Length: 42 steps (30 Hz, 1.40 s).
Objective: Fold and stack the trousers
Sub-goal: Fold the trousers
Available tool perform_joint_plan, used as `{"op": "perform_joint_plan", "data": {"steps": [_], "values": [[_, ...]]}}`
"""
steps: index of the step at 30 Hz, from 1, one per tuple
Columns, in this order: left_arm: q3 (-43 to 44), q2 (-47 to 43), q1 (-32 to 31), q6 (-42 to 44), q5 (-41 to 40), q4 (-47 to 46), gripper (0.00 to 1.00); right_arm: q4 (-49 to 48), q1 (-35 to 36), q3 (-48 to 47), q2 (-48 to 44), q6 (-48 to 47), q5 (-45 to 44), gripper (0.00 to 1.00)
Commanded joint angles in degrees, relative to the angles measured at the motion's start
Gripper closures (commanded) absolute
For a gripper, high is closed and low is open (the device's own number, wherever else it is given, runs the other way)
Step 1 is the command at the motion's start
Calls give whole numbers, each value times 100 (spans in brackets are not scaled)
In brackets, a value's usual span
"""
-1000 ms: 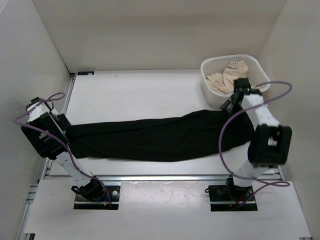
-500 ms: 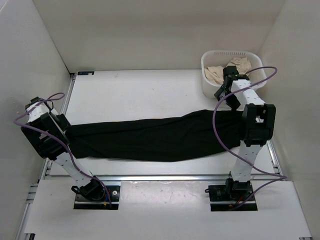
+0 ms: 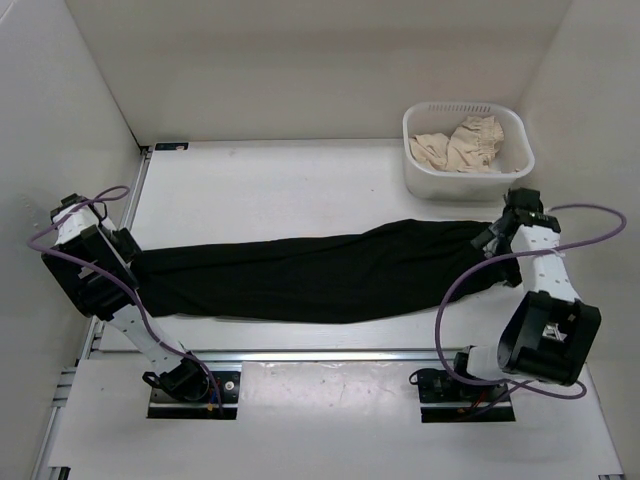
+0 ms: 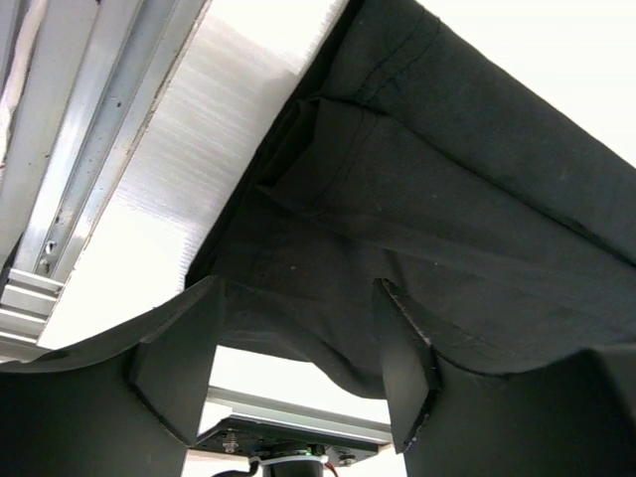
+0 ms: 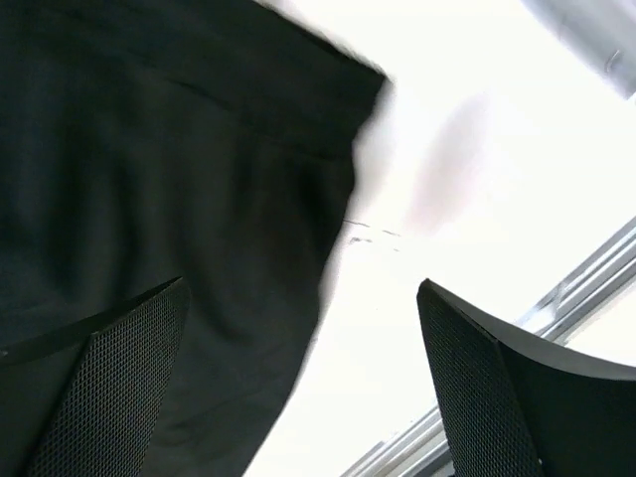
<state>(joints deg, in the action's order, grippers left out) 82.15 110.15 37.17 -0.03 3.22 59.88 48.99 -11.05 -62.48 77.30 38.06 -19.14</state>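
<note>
Top external: trousers' (image 3: 320, 275) ends partly hidden beneath left gripper (image 4: 298, 288) and right gripper (image 5: 303, 288), both spread.

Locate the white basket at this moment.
In the top view, the basket sits at the far right corner, just beyond the trousers.

Plain white panel walls (image 3: 320, 60) close in a white table (image 3: 280, 190) at 9, 12 and 3 o'clock under soft, even light. Aluminium rails (image 3: 330, 355) run along the table's 6 o'clock edge, a pale board (image 3: 330, 425) nearest the camera.
</note>
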Motion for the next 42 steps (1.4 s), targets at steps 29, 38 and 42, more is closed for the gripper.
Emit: {"op": "perform_joint_plan", "data": {"steps": [29, 38, 42], "values": [[20, -12, -25, 3, -489, 156, 26, -2202, 1395, -114, 647, -2126, -1055, 100], [126, 95, -376, 3, -542, 209, 25, -1876, 6802, -1090, 1427, -1231, -2919, 100], [126, 95, -491, 3, -542, 209, 25, -1701, 7906, -1916, 2637, -942, -3149, 100]]}}
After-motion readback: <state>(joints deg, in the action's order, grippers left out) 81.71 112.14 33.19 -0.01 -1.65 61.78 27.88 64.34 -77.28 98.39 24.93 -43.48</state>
